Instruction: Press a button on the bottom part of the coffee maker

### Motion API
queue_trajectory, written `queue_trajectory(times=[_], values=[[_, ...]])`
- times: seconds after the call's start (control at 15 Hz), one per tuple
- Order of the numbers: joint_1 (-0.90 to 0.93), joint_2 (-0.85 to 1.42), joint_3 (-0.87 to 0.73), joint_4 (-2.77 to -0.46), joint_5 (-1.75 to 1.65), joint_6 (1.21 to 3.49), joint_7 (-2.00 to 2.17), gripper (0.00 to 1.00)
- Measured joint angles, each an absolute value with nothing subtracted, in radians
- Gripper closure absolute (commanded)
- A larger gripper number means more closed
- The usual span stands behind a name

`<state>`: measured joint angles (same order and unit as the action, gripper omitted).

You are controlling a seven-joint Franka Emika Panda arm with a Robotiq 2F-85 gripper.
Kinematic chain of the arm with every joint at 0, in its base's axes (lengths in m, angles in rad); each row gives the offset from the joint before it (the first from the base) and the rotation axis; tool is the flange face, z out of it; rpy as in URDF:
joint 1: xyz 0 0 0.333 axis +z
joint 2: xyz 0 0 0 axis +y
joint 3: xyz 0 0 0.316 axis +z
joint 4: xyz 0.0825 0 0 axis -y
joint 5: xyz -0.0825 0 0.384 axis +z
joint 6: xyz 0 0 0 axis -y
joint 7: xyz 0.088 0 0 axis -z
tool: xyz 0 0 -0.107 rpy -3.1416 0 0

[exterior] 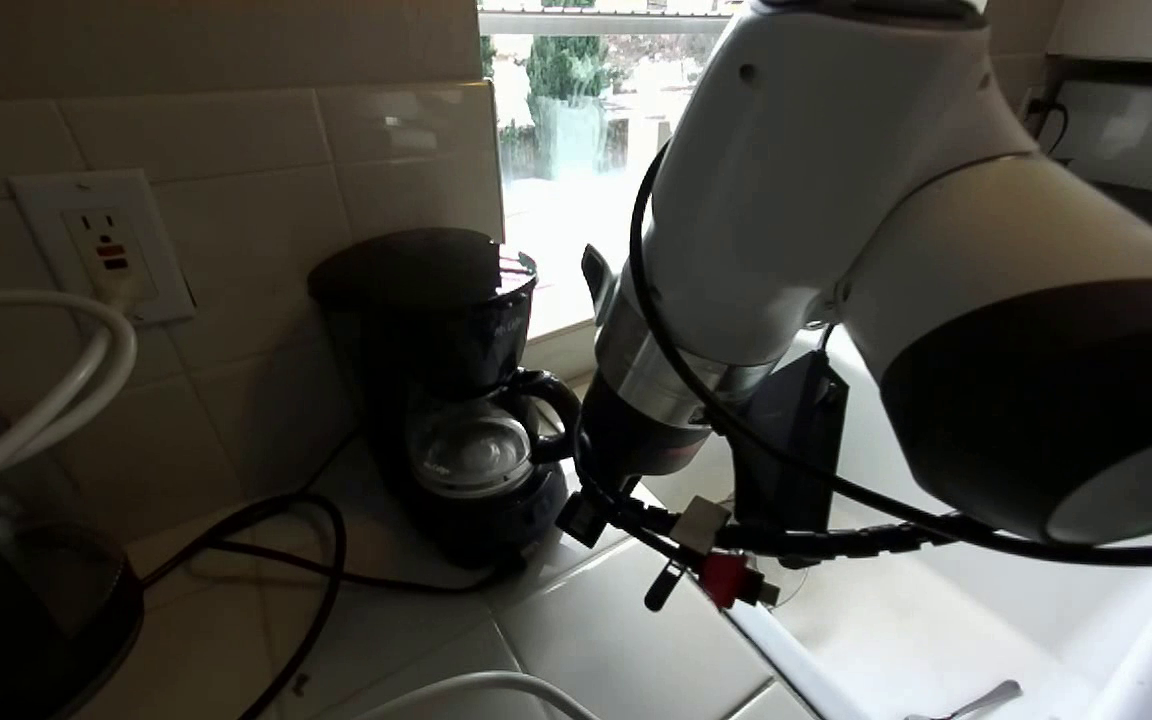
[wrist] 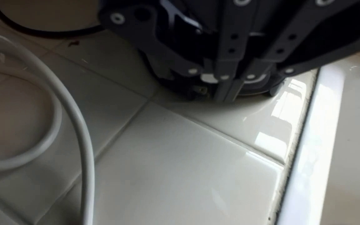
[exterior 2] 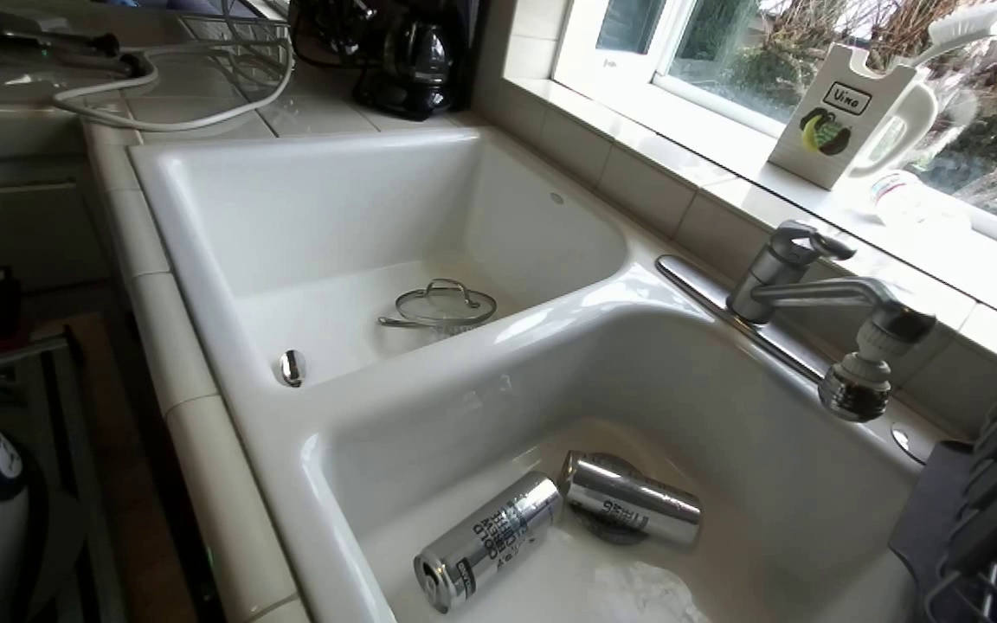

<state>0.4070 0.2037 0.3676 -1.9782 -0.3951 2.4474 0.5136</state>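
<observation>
The black coffee maker (exterior: 416, 300) stands on the tiled counter against the wall in an exterior view. Its glass carafe (exterior: 471, 450) sits on the base with the handle toward the arm. It also shows at the top of an exterior view (exterior 2: 421, 61). In the wrist view its dark curved base (wrist: 261, 89) lies behind the fingers, mostly hidden. My gripper (wrist: 229, 92) is shut and empty, its fingertips together in front of the base. In an exterior view the gripper (exterior: 584, 515) is low beside the base's front right. I cannot tell whether it touches. The button is not clearly visible.
A white sink (exterior: 916, 600) borders the counter on the right. A white hose (wrist: 84, 134) loops over the tiles beside a dark round object (exterior: 26, 600). A black cord (exterior: 336, 540) curls left of the coffee maker. Cans (exterior 2: 490, 541) lie in the nearer basin.
</observation>
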Motion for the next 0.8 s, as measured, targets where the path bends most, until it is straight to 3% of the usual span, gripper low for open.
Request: queue_trajectory(times=[0.8], values=[[0.509, 0.306, 0.230, -1.918, -0.416, 2.517, 0.617, 1.00]])
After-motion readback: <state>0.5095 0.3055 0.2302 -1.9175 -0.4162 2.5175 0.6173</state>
